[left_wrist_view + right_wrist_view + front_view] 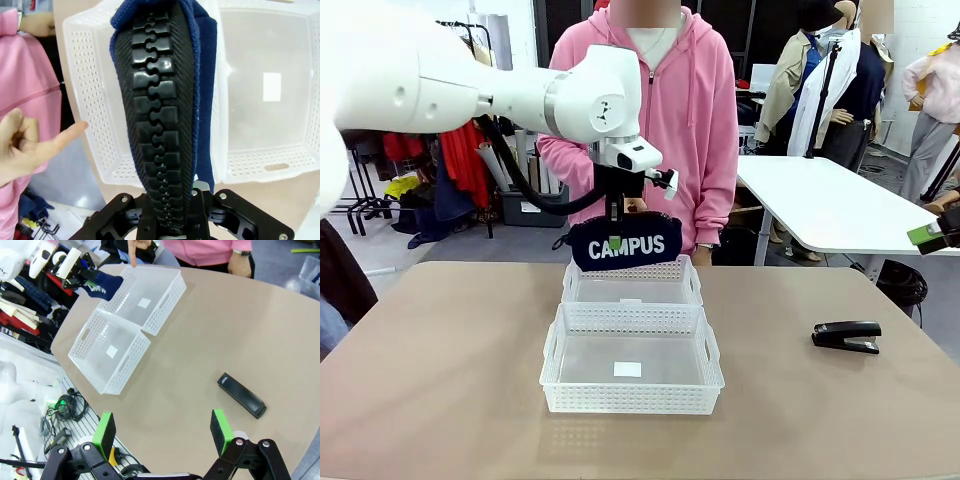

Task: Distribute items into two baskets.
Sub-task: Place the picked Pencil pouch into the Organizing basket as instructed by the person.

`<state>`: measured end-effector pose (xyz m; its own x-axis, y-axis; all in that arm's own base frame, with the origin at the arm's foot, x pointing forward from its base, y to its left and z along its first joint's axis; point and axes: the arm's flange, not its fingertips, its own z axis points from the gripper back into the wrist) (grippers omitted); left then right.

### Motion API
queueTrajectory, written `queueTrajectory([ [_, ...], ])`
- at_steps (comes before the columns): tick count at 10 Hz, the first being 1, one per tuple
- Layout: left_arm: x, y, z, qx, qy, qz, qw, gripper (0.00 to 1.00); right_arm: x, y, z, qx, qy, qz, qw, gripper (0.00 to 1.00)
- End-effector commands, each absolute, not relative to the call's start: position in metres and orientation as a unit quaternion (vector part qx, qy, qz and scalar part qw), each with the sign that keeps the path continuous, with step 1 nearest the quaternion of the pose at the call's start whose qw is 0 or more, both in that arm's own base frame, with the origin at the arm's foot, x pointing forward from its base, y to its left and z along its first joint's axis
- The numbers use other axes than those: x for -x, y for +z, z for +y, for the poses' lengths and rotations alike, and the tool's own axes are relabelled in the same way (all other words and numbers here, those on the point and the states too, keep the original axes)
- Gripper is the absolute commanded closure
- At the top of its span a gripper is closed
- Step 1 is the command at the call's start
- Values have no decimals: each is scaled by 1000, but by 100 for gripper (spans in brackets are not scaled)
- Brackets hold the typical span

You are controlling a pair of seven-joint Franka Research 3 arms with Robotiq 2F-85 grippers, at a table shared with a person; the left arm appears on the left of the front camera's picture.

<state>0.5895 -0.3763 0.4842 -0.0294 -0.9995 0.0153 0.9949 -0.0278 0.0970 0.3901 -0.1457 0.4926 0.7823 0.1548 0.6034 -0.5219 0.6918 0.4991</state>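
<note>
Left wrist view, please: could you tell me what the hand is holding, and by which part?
The left hand holds the navy CAMPUS pouch by its zipped top edge.

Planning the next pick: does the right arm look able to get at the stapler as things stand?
Likely yes: the open right tool faces the stapler, which lies alone on bare table, nothing between.

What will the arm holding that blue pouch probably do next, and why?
Likely lower it a little and let go: the left gripper holds the pouch over the far basket, where the person's hand points.
</note>
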Motion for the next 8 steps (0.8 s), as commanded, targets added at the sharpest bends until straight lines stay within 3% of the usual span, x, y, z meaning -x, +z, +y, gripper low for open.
queueTrajectory([
  [1, -598, 479, -386, -59, -702, -51, 708, 100, -390, 495, -145, -348, 195, -273, 876, 0],
  [8, -617, 429, -396, -56, -695, -53, 715, 100, -390, 495, -145, -348, 195, -273, 876, 0],
])
